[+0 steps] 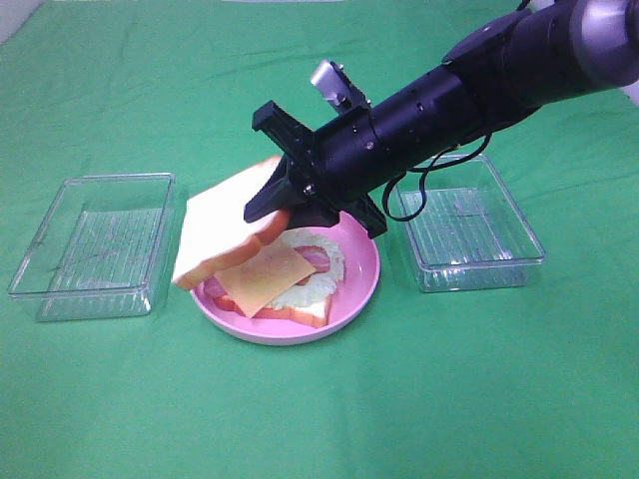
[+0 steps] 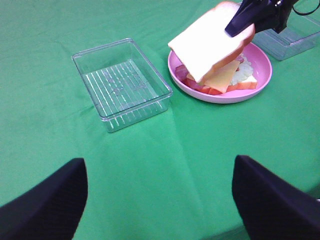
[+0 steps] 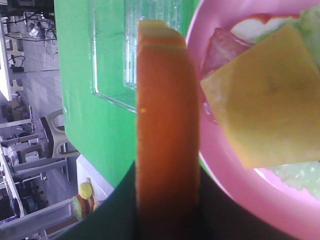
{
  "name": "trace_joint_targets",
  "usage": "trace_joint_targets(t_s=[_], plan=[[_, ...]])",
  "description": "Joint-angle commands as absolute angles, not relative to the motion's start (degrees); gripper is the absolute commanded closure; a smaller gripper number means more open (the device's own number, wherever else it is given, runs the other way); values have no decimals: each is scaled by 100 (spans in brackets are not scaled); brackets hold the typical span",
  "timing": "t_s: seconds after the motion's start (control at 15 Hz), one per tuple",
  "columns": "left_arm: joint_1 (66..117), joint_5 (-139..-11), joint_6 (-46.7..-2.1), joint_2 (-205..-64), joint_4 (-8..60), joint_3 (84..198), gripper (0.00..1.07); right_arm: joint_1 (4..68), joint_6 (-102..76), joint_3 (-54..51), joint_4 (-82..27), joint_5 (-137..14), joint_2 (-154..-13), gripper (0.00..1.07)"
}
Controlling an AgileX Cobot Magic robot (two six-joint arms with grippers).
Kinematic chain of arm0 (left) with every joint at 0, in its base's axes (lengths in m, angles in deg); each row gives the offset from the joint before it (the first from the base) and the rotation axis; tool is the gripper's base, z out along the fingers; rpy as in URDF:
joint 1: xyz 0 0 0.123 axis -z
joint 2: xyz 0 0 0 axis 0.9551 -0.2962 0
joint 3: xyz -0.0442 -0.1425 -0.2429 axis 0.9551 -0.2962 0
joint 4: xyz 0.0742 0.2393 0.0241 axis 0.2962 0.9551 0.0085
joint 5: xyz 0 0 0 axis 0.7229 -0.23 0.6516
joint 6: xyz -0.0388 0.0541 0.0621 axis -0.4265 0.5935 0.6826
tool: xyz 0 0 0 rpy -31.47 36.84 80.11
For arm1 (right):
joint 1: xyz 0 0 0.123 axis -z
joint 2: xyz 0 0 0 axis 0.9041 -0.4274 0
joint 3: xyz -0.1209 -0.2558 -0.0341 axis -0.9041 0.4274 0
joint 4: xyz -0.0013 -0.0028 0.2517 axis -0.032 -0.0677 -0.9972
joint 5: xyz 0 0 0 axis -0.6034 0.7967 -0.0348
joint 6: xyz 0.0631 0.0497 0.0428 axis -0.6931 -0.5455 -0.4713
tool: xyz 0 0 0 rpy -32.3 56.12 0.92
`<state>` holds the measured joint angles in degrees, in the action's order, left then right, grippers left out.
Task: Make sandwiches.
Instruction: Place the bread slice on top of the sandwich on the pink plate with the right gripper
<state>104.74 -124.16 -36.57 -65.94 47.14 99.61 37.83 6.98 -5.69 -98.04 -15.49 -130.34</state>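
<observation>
Holding item: top bread slice (image 1: pixel 225 232), white face with orange-brown crust, clamped by its crust edge in the right gripper (image 1: pixel 268 210), jaws narrow on the crust; the right wrist view shows the crust (image 3: pixel 167 140) edge-on between the dark fingers

Key relation: the slice hangs tilted, its gripped edge high and its free corner dropping toward the left tray side; the open stack lies directly below and a little toward the gripper's side, so the slice overhangs the plate rim on the far side from the arm. Judged next need: level the slice and draw it back over the stack before release

Stack on round pink plate (image 1: pixel 359 284): square orange-yellow cheese slice (image 1: pixel 265 274) uppermost, smooth, lying turned off square with the bread; reddish bacon strip (image 1: pixel 314 256) and pale green crinkled lettuce (image 1: pixel 310 289) beneath; bottom bread slice (image 1: pixel 305 313) at base

Left gripper (image 2: pixel 160 200): well apart from the plate, fingers spread wide, holding nothing; right arm plainly nearer

Flanking items: left clear tray (image 1: pixel 95 244) and right clear tray (image 1: pixel 469 235), ribbed rigid plastic, apparently bare, though glare makes this uncertain

Surface: green cloth (image 1: pixel 319 419), matte, lightly creased
</observation>
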Motion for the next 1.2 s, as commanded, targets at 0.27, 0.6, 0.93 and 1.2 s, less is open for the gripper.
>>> trace_joint_targets(t_s=[0.27,0.6,0.93,1.2], plan=[[10497,-12382,-3663,-6479,4691,9955,31,3794,767,-540,-9672,-1818,-13223,107],[10497,-12382,-3663,-6479,4691,9955,31,3794,601,-540,-9243,-1738,-13223,69],[10497,-12382,-3663,-6479,4691,9955,31,3794,578,-540,-8687,-1732,-13206,34],[10497,-12382,-3663,-6479,4691,9955,31,3794,-253,-540,-7191,-1732,-12971,34]])
